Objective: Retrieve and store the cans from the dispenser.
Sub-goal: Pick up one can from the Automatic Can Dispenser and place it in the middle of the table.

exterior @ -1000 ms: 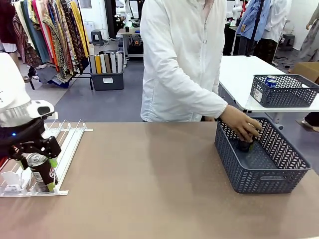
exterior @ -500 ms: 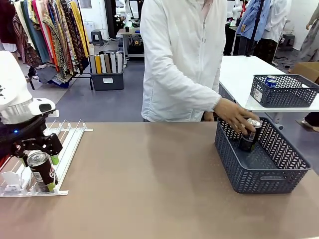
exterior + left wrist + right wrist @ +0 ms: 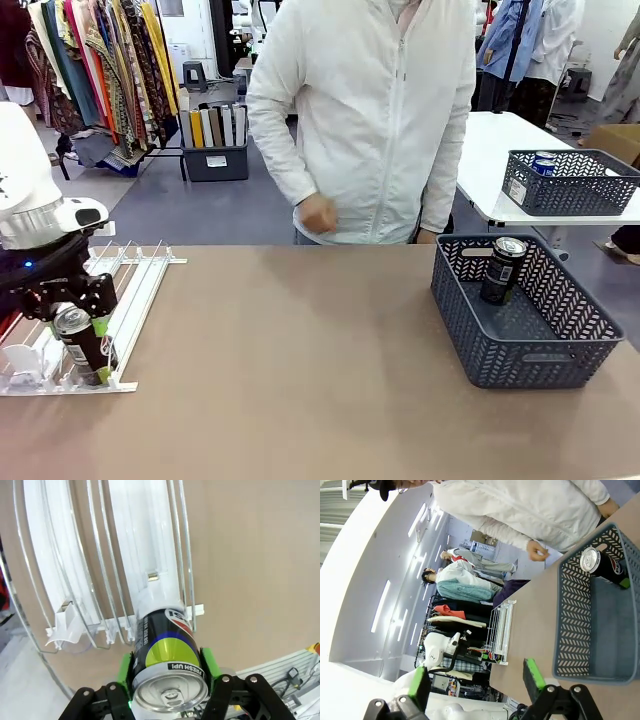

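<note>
Left arm (image 3: 25,190): glossy white rounded shell with a grey band at the wrist and a small blue indicator light below it; it ends in a black left gripper (image 3: 75,320) built of linked bars with silver screw heads at the joints and bright green pads (image 3: 125,667) on the fingers. Right gripper (image 3: 475,680): same black linkage, silver screws, green pads (image 3: 532,672), the inner pad faces flat and rectangular. Person (image 3: 375,110) at the far side wears a white long-sleeved zip jacket, zipper down the front centre, cuffs loose at the wrists
</note>
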{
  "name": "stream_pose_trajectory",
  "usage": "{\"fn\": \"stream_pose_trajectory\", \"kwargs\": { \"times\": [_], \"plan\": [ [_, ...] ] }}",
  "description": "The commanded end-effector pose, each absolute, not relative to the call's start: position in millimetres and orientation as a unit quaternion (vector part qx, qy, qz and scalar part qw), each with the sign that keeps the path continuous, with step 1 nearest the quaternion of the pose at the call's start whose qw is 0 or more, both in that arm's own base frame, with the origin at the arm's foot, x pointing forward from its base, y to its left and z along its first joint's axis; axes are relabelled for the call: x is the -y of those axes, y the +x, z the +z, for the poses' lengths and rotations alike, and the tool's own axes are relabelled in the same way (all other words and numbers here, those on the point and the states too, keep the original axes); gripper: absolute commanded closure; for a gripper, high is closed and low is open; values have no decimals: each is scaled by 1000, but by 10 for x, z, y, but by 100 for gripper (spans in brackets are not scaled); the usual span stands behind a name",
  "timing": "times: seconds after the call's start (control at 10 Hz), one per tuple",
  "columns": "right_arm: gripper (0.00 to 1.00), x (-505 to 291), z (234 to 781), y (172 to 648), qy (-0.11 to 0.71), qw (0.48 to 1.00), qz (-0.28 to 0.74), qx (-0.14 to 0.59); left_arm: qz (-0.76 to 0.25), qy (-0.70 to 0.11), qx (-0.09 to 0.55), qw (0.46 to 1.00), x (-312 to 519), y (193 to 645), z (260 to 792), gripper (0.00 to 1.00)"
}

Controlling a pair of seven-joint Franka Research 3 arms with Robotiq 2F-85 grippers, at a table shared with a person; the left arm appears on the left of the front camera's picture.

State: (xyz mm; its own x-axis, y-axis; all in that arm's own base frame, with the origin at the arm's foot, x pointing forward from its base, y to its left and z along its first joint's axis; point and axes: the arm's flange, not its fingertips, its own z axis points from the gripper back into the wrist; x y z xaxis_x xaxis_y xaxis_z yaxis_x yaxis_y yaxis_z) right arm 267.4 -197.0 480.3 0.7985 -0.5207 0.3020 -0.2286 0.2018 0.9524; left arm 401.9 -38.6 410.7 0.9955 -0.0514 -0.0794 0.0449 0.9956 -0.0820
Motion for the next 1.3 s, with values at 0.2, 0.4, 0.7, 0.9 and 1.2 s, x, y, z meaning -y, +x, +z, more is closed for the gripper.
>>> {"fn": "stream_pose_trajectory", "kwargs": {
  "times": [0.2,0.4,0.7,0.9,1.2],
  "plan": [
    [0,1976,4842,2698,627,708,-99,310,-12,-39,-38,998,359,3984,4199,100],
    [0,1976,4842,2698,627,708,-99,310,-9,-31,-16,999,355,3895,4433,100],
    [0,1976,4842,2698,627,708,-99,310,-81,1,65,995,391,3432,5316,100],
    [0,1976,4842,2698,627,708,-99,310,-92,16,126,988,434,3142,5659,100],
    [0,1976,4842,2698,627,708,-99,310,-72,-22,151,986,292,3079,5694,100]
  ]
}}
